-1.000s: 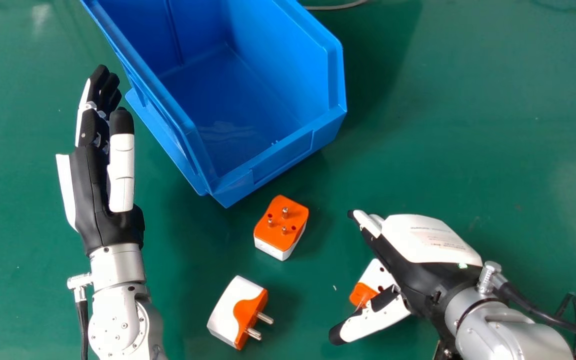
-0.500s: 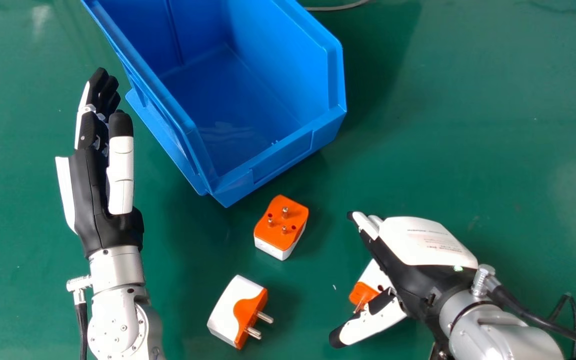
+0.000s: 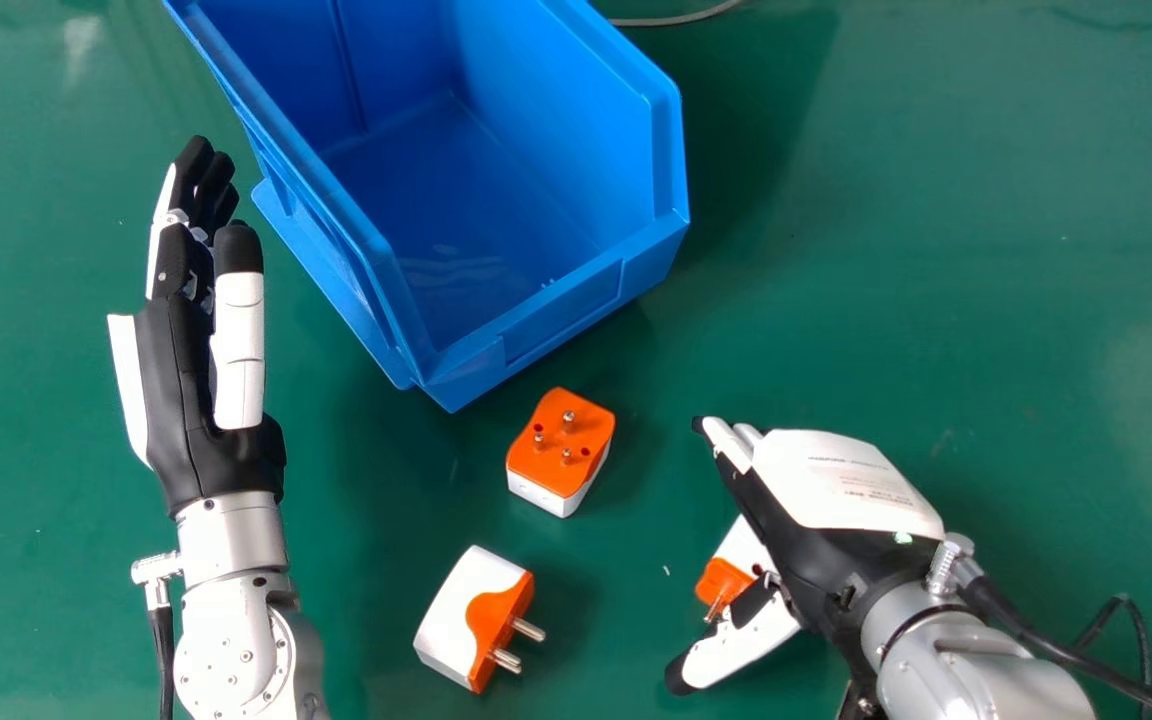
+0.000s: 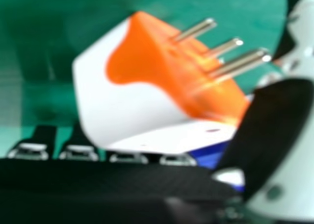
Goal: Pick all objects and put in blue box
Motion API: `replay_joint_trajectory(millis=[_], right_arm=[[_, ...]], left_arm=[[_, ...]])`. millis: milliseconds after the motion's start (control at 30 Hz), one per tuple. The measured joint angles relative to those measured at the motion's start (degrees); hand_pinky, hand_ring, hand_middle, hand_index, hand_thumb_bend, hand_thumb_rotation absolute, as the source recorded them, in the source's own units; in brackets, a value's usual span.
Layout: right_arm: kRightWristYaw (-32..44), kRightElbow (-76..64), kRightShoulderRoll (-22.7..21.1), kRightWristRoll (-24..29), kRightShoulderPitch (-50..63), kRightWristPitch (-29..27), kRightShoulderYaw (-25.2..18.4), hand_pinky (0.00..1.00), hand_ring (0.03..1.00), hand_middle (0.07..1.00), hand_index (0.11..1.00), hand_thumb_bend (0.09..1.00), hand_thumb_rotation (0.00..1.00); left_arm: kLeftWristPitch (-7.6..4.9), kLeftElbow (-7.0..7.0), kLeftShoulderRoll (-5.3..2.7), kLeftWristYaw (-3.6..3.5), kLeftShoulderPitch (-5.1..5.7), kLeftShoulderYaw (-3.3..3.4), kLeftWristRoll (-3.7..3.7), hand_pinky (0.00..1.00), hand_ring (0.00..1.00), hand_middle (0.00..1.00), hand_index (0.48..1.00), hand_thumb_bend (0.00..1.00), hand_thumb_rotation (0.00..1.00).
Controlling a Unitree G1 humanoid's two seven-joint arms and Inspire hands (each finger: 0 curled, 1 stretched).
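Right hand [image 3: 801, 550] is open, palm side turned in, fingers extended, thumb spread well away from them. White-and-orange adapter [image 3: 724, 578] sits in the gap between thumb and fingers, partly covered by the hand in head view. Can't tell if the hand touches it; no curled grip around it. Right hand view has that same adapter close up, metal pins pointing toward the thumb side.

Left hand [image 3: 176, 390] is idle at the left in head view, just beside the box.

Other two adapters are on the green table [image 3: 936, 250]. Pins-up adapter [image 3: 556, 472] stands near the blue box's closest corner, orange face on top. Side-lying adapter [image 3: 461, 620] is nearer the robot, between the two arms, pins toward the right.

Blue box [image 3: 561, 315] sits at an angle beyond the adapters, open on top, low front wall facing the robot. Grey cable [image 3: 676, 18] lies on the table at head view's top edge.
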Motion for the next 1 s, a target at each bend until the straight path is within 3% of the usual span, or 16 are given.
replay_joint_trajectory(millis=[333, 767, 1000], right_arm=[[-1.0, 1.0, 1.4, -0.2, -0.9, 2.0, -0.6, 0.81, 0.992, 0.995, 0.989, 0.886, 0.12], [-2.8, 2.3, 2.9, -2.1, -2.1, 3.4, -0.6, 0.78, 0.997, 1.0, 0.99, 0.886, 0.07], [-5.1, 4.1, 4.1, -8.9, -1.8, 4.6, 2.5, 0.68, 0.963, 0.98, 0.94, 0.862, 0.06]], left_arm=[[-0.04, 0.0, 0.13, 0.57, 0.29, 0.08, 0.04, 0.95, 0.94, 0.92, 0.897, 0.81, 0.85], [-0.03, 0.0, 0.23, 0.76, 0.53, 0.0, 0.06, 0.94, 0.94, 0.92, 0.896, 0.81, 0.85], [-0.03, 0.01, 0.24, 0.71, 0.53, 0.03, 0.02, 0.94, 0.94, 0.92, 0.896, 0.81, 0.84]])
